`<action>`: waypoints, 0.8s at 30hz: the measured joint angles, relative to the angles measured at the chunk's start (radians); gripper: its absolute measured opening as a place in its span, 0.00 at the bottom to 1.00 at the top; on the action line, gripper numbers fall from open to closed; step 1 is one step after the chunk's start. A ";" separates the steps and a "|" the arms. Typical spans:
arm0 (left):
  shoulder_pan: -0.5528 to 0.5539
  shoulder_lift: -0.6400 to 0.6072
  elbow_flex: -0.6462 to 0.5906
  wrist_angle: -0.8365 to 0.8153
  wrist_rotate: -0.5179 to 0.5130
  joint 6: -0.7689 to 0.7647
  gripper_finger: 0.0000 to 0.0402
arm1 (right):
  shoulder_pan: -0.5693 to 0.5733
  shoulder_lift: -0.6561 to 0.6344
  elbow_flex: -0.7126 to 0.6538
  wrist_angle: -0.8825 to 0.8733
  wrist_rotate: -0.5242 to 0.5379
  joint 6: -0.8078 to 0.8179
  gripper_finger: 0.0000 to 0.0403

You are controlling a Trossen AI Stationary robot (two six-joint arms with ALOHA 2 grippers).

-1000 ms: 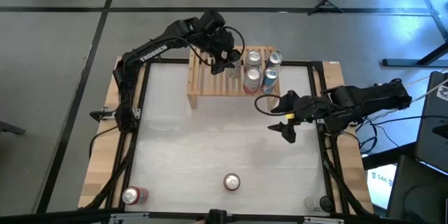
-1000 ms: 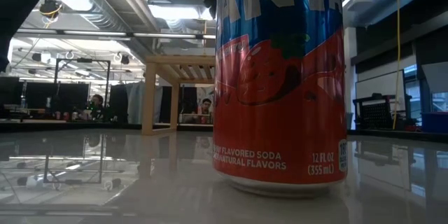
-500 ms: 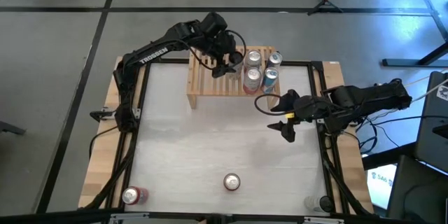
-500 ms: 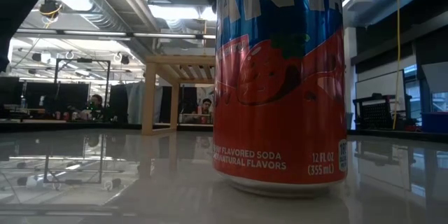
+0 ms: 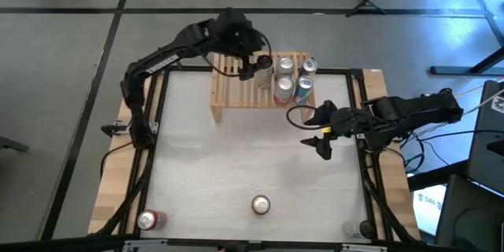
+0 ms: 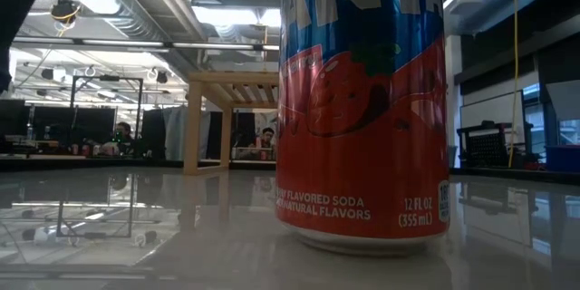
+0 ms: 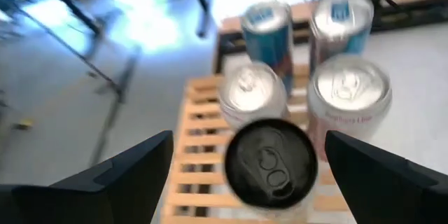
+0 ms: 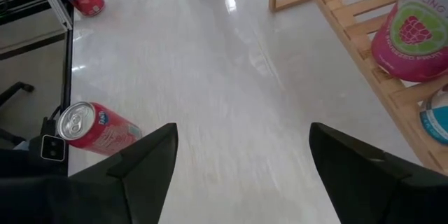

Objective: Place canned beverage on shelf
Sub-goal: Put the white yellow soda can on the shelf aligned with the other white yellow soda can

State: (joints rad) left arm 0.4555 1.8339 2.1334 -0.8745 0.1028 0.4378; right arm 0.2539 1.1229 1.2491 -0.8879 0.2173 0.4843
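Your left gripper [image 7: 269, 203] has let go and pulled back from the shelf [image 5: 236, 87], fingers wide open and empty. The black-topped can [image 7: 271, 161] now stands on the slats beside four others. Your right gripper [image 5: 321, 134] waits open near the table's right edge.

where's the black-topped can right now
In the high view the black-topped can stands on the shelf, just left of the cluster of four cans, below the left gripper, whose fingers are open.
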 joint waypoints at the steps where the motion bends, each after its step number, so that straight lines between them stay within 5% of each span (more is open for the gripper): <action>1: -0.010 -0.019 0.000 0.007 -0.028 -0.004 0.90 | 0.001 0.000 0.000 0.002 -0.001 0.004 0.78; 9: -0.144 -0.206 0.000 -0.048 -0.089 -0.196 0.90 | 0.008 -0.007 0.006 0.020 -0.046 -0.018 0.78; 16: -0.354 -0.298 -0.001 -0.309 -0.127 -0.436 0.90 | 0.096 -0.005 0.050 -0.005 -0.142 -0.051 0.78; 24: -0.710 -0.436 -0.246 -0.310 -0.471 -0.676 0.90 | 0.184 0.095 0.205 -0.119 -0.121 0.143 0.78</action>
State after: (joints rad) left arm -0.2546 1.3983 1.8872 -1.1843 -0.3679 -0.2382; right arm 0.4384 1.2178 1.4541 -1.0068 0.0959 0.6274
